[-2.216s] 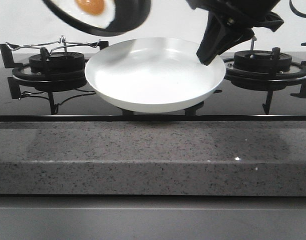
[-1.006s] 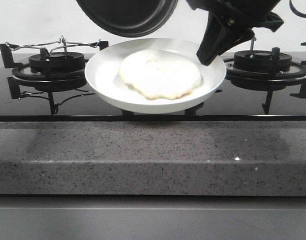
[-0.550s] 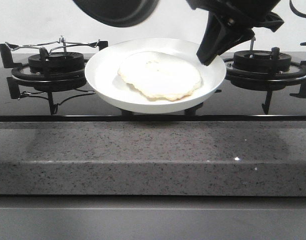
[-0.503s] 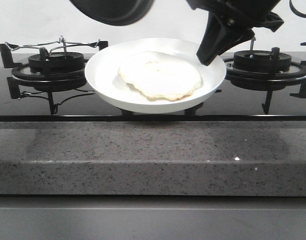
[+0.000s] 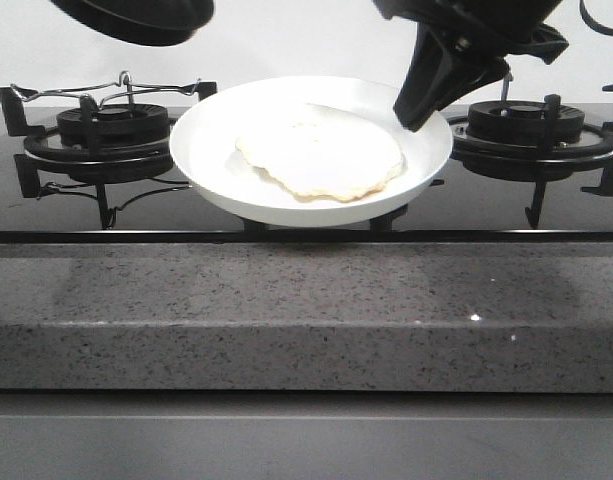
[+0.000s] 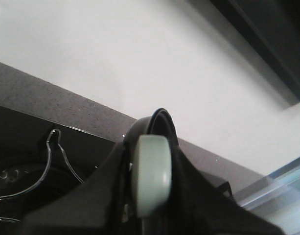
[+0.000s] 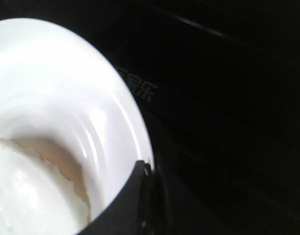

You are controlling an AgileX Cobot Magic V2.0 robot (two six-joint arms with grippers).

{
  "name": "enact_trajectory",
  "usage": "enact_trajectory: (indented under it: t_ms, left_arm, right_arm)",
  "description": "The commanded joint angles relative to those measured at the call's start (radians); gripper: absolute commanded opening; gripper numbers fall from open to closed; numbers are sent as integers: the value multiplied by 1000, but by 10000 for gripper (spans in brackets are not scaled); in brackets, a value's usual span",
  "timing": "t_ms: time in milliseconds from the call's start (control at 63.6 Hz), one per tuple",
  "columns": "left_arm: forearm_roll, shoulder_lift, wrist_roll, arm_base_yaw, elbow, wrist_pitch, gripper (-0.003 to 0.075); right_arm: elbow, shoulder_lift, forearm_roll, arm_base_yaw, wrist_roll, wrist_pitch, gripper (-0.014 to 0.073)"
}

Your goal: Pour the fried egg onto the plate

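The white plate (image 5: 211,150) hangs tilted over the middle of the hob. The pale fried egg (image 5: 321,150) lies flat on it, underside up. My right gripper (image 5: 418,105) is shut on the plate's right rim. In the right wrist view its fingers (image 7: 132,200) pinch the rim of the plate (image 7: 66,83), with the egg (image 7: 27,196) beside them. The black pan (image 5: 136,18) is high at the upper left, partly out of frame. My left gripper (image 6: 150,196) is shut on the pan's pale green handle (image 6: 150,166); it is out of the front view.
A gas burner with a black grate (image 5: 111,125) and a wire rack (image 5: 106,88) stands at the left. A second burner (image 5: 531,125) stands at the right, just behind the right gripper. The speckled grey counter edge (image 5: 306,310) runs along the front.
The egg has gone from the pan onto the plate. The empty pan has since moved left and away from above the plate. The plate and right gripper have not moved.
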Motion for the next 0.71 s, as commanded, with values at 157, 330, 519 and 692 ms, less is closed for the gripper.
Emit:
enact_trajectory:
  t_ms: [157,330,519,692]
  left_arm:
    - [-179,92,-115,77,-37,103,-20]
    - [-180,189,-200,81,-37,182,-20]
    - [-173,256,-255,81,-37,232,-20]
    - [-145,270,-255,81,-37,215,-14]
  right_arm:
    - [-24,-42,18,-2,-8,-43,-68]
    - [-24,-42,18,-2,-8,-43,-68]
    - [-24,-42,18,-2,-8,-43,-68]
    - [-24,-42,18,-2,-8,-43,-68]
